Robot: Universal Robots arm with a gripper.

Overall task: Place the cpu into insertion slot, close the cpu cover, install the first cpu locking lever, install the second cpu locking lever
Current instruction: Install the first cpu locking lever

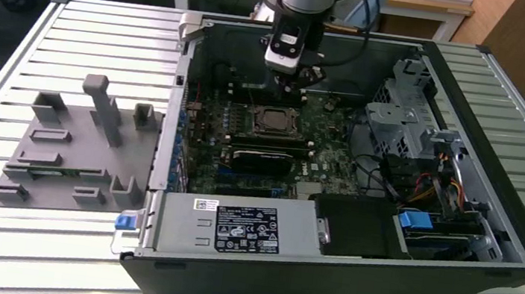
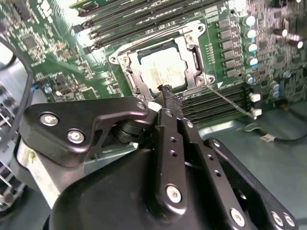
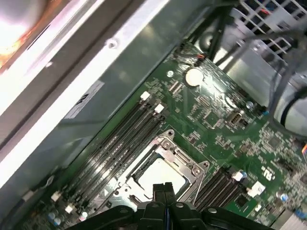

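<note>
One cpu (image 2: pixel 162 72) lies framed by one cpu cover (image 2: pixel 191 60).

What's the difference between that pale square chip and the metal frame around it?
The cpu is a solid pale square; the cpu cover is a frame with a square cut-out. The cpu cover is wider, its edges lying around the cpu. Both are flat, silvery and sit on the green board.
</note>
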